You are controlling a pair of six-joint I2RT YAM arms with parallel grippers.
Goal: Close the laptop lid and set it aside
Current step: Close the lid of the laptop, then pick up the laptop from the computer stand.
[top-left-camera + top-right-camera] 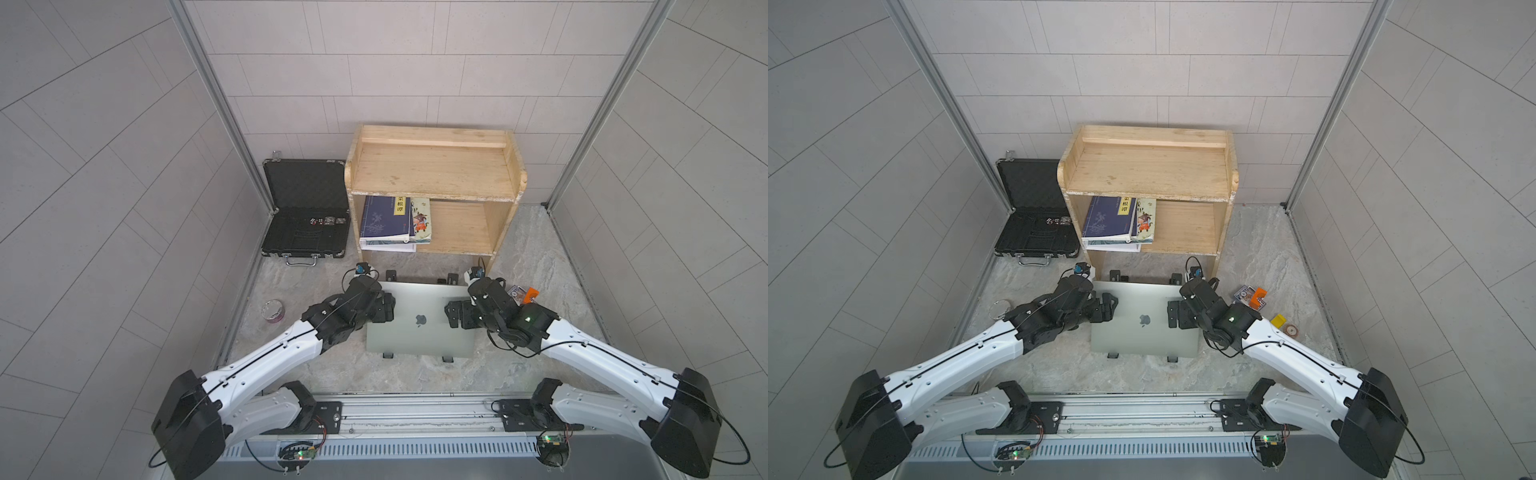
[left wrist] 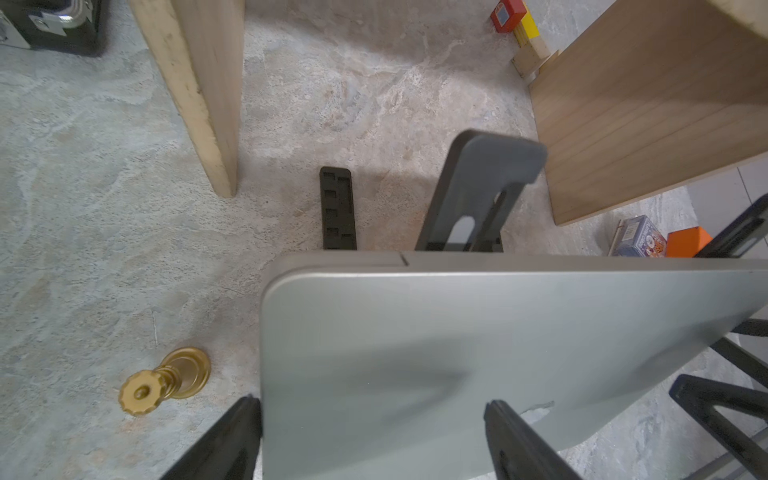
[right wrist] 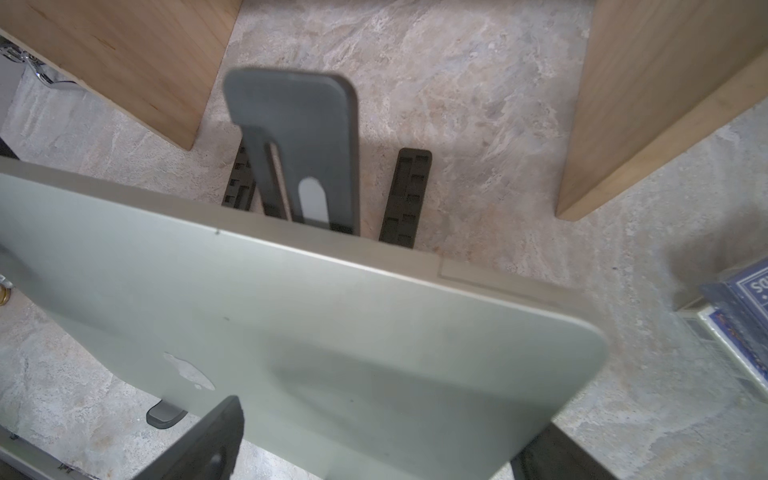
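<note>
Flanking the closed laptop [image 1: 419,332], left fingers [image 2: 519,444] and right fingers [image 3: 208,444] both stand wide apart at its edges.

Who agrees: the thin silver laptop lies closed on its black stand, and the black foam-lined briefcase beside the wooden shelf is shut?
Not shut: the black foam-lined briefcase beside the wooden shelf lies open, lid raised, as both top views show. The thin silver laptop is indeed closed on its black stand.

Stand [image 1: 387,355] mostly hidden beneath laptop [image 1: 419,336], briefcase [image 1: 305,183] contents too small to identify
</note>
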